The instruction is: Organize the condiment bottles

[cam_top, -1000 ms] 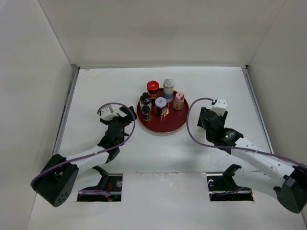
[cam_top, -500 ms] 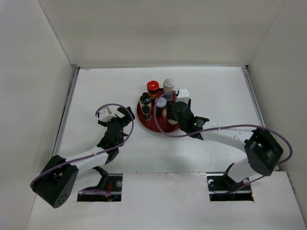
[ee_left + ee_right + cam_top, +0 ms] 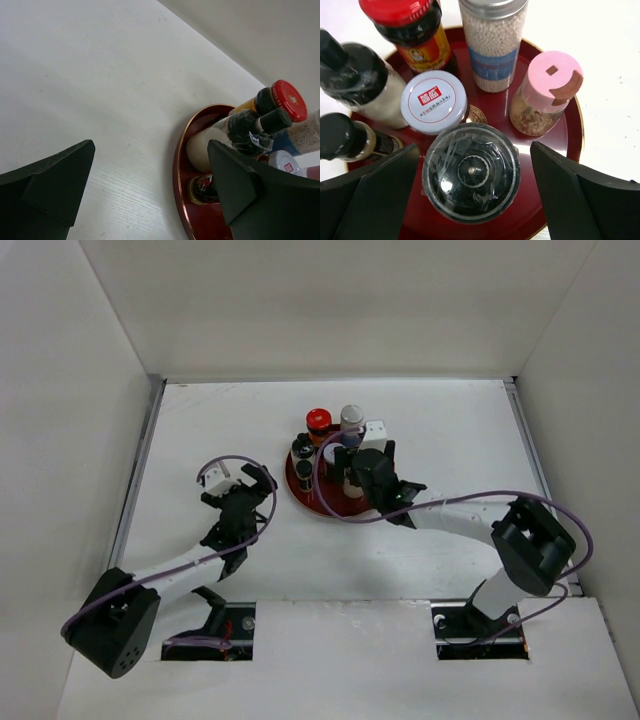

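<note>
Right jaws swung over tray, spread wide, black-topped bottle between them (ungripped), left jaws spread.

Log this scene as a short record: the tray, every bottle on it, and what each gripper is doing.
tray: round red tray
bottles on tray: seven in the right wrist view
far side: red-lidded dark jar, blue-banded jar, pink-lidded jar
centre: white-lidded jar
left side: large black-capped bottle, small black-capped bottle
near side: black dome-lidded jar
right gripper: open, fingers either side of the black dome-lidded jar, not closed on it
left gripper: open, empty, over the table beside the tray
</note>
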